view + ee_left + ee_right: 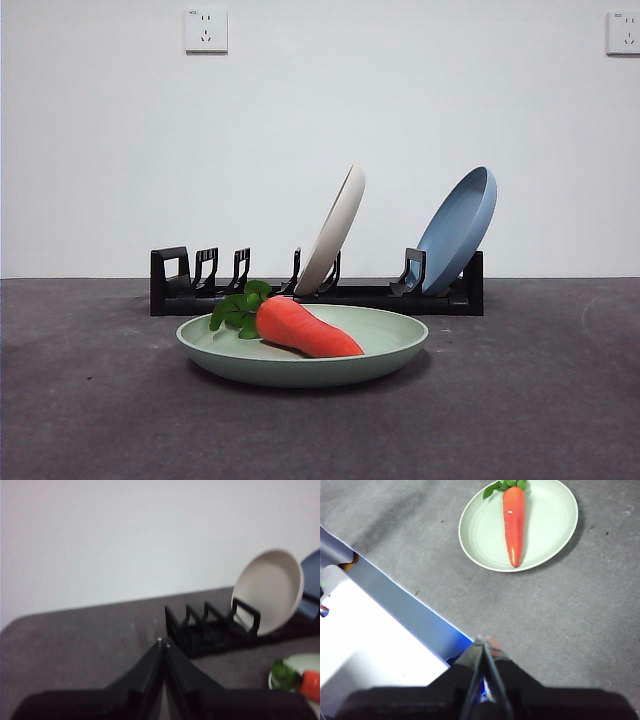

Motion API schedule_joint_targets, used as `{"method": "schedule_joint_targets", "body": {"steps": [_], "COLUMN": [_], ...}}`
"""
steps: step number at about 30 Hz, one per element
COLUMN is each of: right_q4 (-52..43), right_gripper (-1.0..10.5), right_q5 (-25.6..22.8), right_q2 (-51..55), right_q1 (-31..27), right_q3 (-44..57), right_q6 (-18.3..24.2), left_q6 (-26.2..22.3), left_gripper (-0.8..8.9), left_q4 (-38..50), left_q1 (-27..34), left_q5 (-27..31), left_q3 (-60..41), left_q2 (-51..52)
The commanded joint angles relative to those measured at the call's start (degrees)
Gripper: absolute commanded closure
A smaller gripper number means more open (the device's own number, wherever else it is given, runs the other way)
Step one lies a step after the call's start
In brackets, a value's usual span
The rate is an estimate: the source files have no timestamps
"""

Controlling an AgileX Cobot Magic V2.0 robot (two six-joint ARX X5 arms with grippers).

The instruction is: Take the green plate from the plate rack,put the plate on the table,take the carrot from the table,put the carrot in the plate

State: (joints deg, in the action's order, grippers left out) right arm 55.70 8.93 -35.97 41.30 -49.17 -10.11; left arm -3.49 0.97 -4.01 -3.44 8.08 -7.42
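The green plate [390, 340] lies flat on the table [540, 400] in front of the plate rack [360, 296]. The carrot [305, 329] lies in the plate, its leaves toward the rack's left end. From above, the right wrist view shows the carrot [514, 522] lying across the plate [550, 520]. My right gripper [483, 641] is shut and empty, held high and well away from the plate. My left gripper [163, 641] is shut and empty, raised short of the rack [210, 630]; plate [300, 661] and carrot [312, 682] show at that view's edge.
A cream-white plate [333, 230] and a blue plate [458, 230] lean in the rack's slots. Two wall sockets [205, 30] sit on the white wall behind. A white and blue edge [395, 625] borders the table in the right wrist view.
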Motion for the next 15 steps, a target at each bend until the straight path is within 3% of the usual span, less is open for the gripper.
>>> {"method": "schedule_joint_targets", "body": {"steps": [1,6,15], "right_q4": [-0.26,-0.26,-0.26], "right_gripper": [9.5,9.5,9.5], "right_q5": [-0.13,-0.26,-0.26], "right_q2": [0.09,0.09,0.09], "right_q1": [0.09,0.09,0.09], "right_q3": [0.24,0.24,0.24], "right_q6": [-0.52,-0.52,-0.52], "left_q6": [-0.55,0.96,2.14], "left_gripper": [8.17,8.17,8.17], "left_q4": [0.9,0.44,-8.76], "left_q1": [0.26,0.26,0.26], "left_q5": [0.0,-0.02,-0.09], "left_q3": [-3.54,-7.72,-7.89], "left_q2": [1.9,4.5,7.34]}}
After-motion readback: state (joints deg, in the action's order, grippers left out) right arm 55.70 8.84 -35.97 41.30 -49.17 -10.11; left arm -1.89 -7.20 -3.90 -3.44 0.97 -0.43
